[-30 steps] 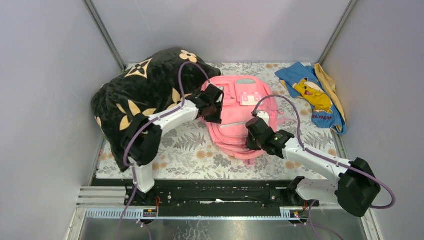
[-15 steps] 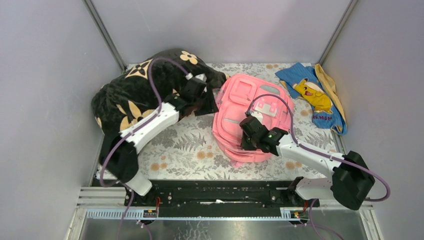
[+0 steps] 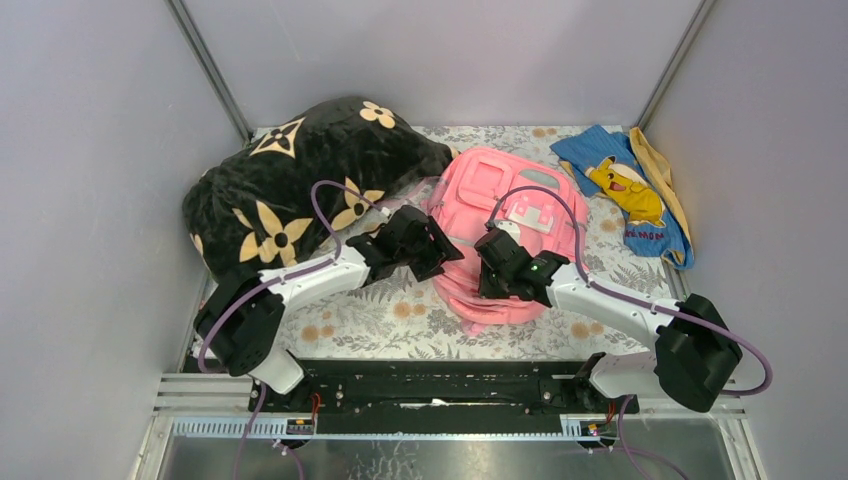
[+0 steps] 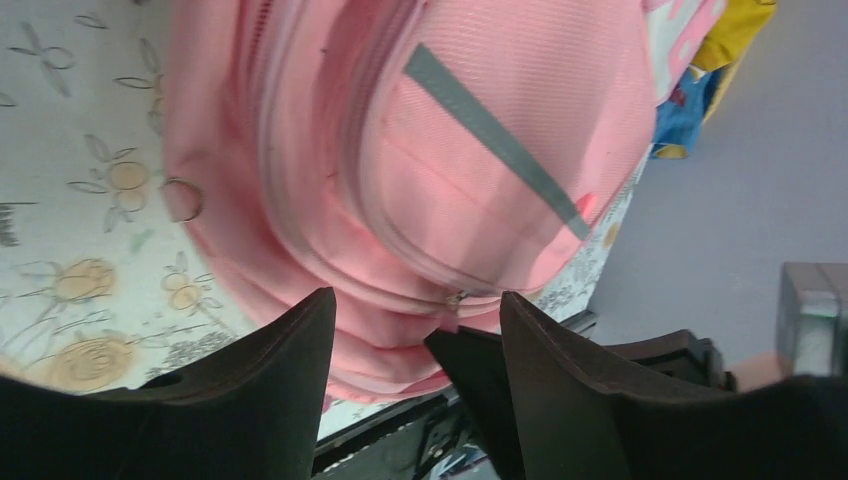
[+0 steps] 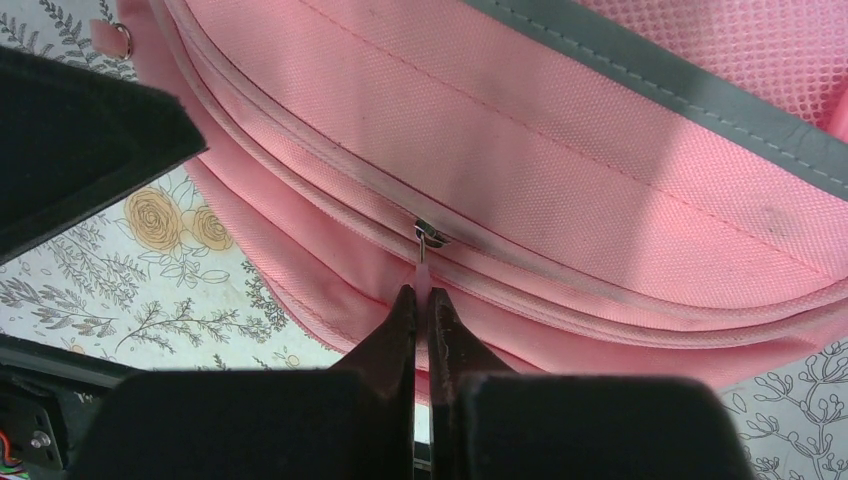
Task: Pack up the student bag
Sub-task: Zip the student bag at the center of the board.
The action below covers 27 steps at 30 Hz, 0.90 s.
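At the near, rounded end of the student bag [image 3: 487, 183], my right pincer [image 5: 422, 295] is closed tight with the pale zip pull [image 5: 424, 262] pinched between its tips, the slider just ahead of them. The bag lies mid-table [image 3: 380, 305], its long axis running away from me toward the back wall, with the black flowered pillow [image 3: 290, 180] on its left and the blue cartoon cloth [image 3: 610, 160] well off to its right. What matters for me is the line of the zip track [image 5: 480, 255]: it crosses in front of my right fingers from side to side and curves up round the bag's flank, so I judge the pull has to travel sideways along that curve, not straight back at me. My left pincer [image 4: 415, 300] hangs with its jaws standing wide and nothing in them, just off the bag's left near corner, the pink fabric straight ahead. It is the nearer arm to that flank, so bracing the cloth there would likely fall to it. Whether it touches the bag I cannot tell.
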Each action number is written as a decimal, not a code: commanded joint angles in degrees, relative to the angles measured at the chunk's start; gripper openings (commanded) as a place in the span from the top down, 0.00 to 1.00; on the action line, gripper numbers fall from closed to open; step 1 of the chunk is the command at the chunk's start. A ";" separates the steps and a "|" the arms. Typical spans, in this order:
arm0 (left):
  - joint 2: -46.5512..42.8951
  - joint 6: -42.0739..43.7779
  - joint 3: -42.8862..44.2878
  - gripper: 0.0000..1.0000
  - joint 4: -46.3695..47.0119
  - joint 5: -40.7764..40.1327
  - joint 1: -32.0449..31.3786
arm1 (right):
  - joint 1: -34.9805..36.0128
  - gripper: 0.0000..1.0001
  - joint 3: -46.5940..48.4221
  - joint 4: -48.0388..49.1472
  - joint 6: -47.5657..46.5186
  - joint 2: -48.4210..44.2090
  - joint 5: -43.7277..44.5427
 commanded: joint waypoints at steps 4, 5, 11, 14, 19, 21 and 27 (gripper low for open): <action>4.40 -5.37 3.69 0.34 6.15 -2.34 -0.99 | 0.63 1.00 2.19 0.79 -0.53 -1.55 -0.96; 5.18 -5.29 4.50 0.35 5.81 -2.28 -1.03 | 0.65 1.00 2.15 0.77 -0.47 -1.51 -1.08; 7.52 -6.37 5.28 0.38 4.10 -2.40 -1.61 | 0.69 1.00 1.76 0.36 -0.60 -2.73 -0.56; 8.71 -7.43 4.85 0.52 4.78 -2.72 -1.57 | 0.60 1.00 1.30 0.02 -0.45 -3.11 -0.08; 8.87 -6.69 4.57 1.00 3.34 -4.37 -1.28 | 0.62 1.00 1.12 -1.43 -1.31 -3.82 1.90; 7.41 -5.26 4.41 1.00 1.75 -6.32 -0.31 | 0.63 1.00 1.14 -3.22 -2.31 -4.34 4.44; 1.45 1.49 2.06 1.00 -1.59 -9.01 5.87 | 0.54 1.00 -2.00 -6.07 -4.59 -8.37 11.45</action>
